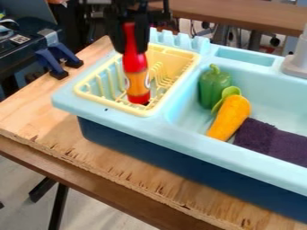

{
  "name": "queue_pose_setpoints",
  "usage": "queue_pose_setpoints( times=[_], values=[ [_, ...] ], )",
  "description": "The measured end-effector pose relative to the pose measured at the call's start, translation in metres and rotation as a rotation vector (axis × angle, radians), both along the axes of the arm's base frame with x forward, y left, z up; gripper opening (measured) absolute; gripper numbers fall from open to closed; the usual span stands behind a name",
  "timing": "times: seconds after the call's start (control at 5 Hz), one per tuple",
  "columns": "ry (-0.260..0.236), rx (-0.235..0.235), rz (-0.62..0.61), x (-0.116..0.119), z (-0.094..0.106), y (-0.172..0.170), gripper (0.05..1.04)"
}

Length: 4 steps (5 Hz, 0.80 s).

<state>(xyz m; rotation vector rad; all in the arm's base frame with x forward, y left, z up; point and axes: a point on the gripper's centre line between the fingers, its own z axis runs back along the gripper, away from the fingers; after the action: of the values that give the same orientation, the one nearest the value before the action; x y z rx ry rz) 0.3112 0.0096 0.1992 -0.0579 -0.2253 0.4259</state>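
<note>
My black jaws close around narrow red top of red-and-orange plastic bottle [137, 81], parted only by its width. Bottle hangs directly below me, long axis near upright, lower end within yellow plastic dish rack [108, 103]; base contact unclear.

Bright lt., diffuse, v. soft shadows
</note>
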Motion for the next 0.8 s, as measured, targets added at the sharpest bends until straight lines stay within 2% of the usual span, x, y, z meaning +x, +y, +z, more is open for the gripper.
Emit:
queue_pose_setpoints(
  times=[0.2,0.4,0.6,0.8],
  values=[
    [0.055,-0.016,-0.027,0.006,-0.02,-0.002,0.375],
    [0.08,-0.049,-0.042,0.011,-0.031,-0.008,0.375],
    [0.07,-0.05,-0.088,0.017,-0.032,-0.02,0.375],
    [0.055,-0.033,-0.137,0.019,-0.032,-0.036,0.375]
  ],
)
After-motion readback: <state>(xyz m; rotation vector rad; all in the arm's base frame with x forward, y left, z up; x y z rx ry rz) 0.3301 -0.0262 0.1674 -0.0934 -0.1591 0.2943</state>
